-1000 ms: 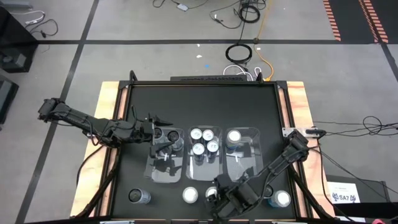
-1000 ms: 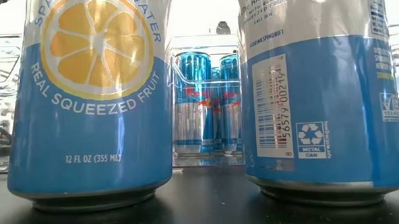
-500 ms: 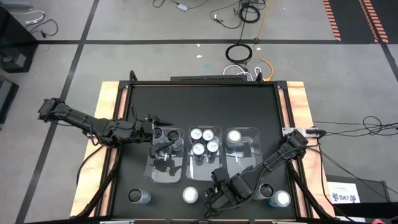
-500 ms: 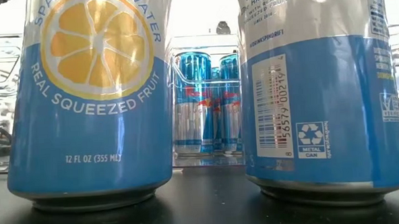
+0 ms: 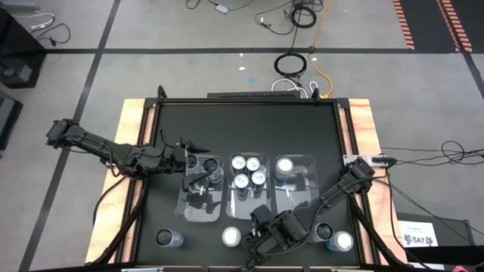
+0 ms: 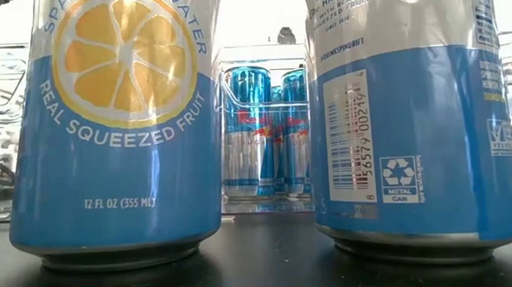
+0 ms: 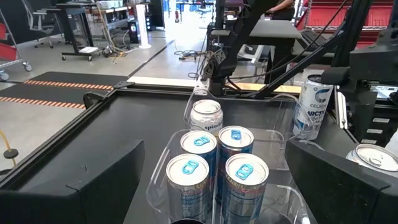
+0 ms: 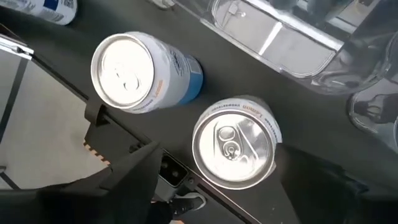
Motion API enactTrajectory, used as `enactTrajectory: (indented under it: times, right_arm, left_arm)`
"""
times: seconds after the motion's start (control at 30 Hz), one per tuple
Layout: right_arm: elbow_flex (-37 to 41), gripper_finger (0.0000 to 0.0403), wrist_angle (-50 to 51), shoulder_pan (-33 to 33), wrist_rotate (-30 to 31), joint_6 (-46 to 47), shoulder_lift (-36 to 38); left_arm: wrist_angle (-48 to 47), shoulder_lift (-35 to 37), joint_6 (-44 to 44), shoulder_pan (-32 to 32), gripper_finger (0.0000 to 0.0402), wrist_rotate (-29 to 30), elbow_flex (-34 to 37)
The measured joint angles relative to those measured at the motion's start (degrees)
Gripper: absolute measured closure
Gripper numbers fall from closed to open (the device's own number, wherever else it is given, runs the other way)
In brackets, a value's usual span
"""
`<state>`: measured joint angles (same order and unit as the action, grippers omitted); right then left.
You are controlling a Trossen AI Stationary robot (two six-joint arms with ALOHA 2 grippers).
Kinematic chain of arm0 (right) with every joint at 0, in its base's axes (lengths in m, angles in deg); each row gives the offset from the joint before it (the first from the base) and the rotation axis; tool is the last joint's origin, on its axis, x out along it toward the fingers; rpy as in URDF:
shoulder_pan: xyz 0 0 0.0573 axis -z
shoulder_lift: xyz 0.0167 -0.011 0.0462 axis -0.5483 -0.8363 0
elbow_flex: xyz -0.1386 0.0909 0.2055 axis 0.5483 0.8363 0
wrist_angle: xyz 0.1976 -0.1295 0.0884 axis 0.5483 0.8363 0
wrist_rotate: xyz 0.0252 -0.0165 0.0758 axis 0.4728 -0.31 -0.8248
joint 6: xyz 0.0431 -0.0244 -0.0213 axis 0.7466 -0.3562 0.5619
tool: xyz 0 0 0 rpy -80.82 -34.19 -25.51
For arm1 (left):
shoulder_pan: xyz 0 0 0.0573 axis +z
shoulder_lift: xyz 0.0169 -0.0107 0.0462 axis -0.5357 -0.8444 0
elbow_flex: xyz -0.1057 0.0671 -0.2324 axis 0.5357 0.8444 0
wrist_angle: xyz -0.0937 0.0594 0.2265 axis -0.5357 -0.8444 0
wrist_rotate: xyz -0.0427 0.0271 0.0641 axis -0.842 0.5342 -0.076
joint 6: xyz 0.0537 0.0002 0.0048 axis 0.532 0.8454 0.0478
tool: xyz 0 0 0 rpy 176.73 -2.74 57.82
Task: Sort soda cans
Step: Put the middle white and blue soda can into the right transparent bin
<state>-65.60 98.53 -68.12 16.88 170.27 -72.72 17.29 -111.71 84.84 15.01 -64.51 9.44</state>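
Grey floor (image 5: 151,30), loose cables (image 5: 299,64), striped floor tape (image 5: 446,23)

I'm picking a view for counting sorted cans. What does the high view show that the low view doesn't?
Only the high view shows both arms, the left gripper open over the left bin, the right gripper at the front edge, and all three bins. Only the low view shows labels, such as the lemon can. Both show the blue-and-silver cans in the middle bin.

Soda cans (image 7: 212,165): glossy metal, shiny tops. Bins (image 7: 280,134): clear smooth plastic. Table (image 5: 249,128): matt black, wood edges.
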Motion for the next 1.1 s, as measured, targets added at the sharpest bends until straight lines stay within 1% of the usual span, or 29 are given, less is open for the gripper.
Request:
enactTrajectory:
  times: [0.27,0.37,0.5,0.83,0.93,1.1]
  right_arm:
    - [0.0,0.0026,-0.16,-0.02,-0.26,-1.63,0.0]
    - [0.0,0.0008,-2.04,-0.05,-0.1,-2.79,0.0]
    - [0.0,0.0006,-3.47,-0.08,-0.09,-1.94,0.0]
    - [0.0,0.0009,0.94,-0.1,-0.36,1.32,-0.07]
    - [0.0,0.0009,1.27,-0.05,-0.39,1.46,-1.07]
    - [0.02,0.0009,1.4,0.49,-2.98,1.46,-4.28]
  left_arm:
    - [0.0,0.0,0.01,0.0,0.0004,0.0,0.0]
    - [0.0,0.0,0.0,0.0,0.0004,0.0,0.0]
    - [0.0,0.0,0.0,0.0,0.0004,0.0,0.0]
    - [0.01,0.0,0.01,0.0,0.0004,0.0,0.0]
    - [0.0,0.0,0.0,0.0,0.0004,0.0,0.0]
    - [0.0,0.0,-0.01,0.0,0.0004,0.0,0.0]
